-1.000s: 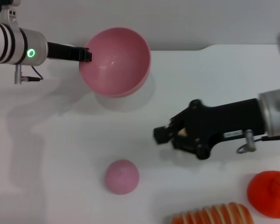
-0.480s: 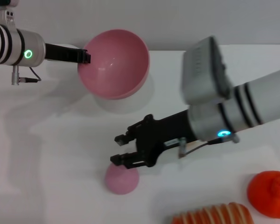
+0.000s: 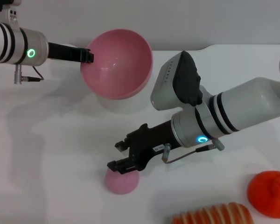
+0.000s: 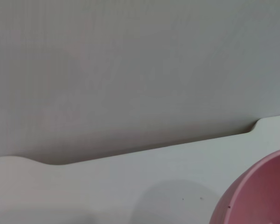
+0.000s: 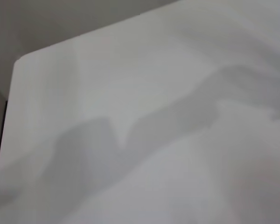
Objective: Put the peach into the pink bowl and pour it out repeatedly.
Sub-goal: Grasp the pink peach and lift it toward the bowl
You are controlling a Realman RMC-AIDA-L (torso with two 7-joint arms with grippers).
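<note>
One small round pink toy peach [image 3: 122, 181] lies on the white table [image 3: 60, 154] toward its near edge, right gripper [image 3: 122, 155] poised just above it, jaws spread: the pickup step. Next, descend and close. Left gripper [image 3: 87, 55] holds the glossy pink plastic bowl [image 3: 123, 60] by its rim, tilted, at the far edge.

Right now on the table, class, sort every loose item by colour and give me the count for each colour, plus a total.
Pink: 1, the peach
Orange: 1, the tangerine
Orange and cream striped: 1, the long striped item at the near edge
Beige: 1, an item now hidden under the right arm
Total: 4
</note>
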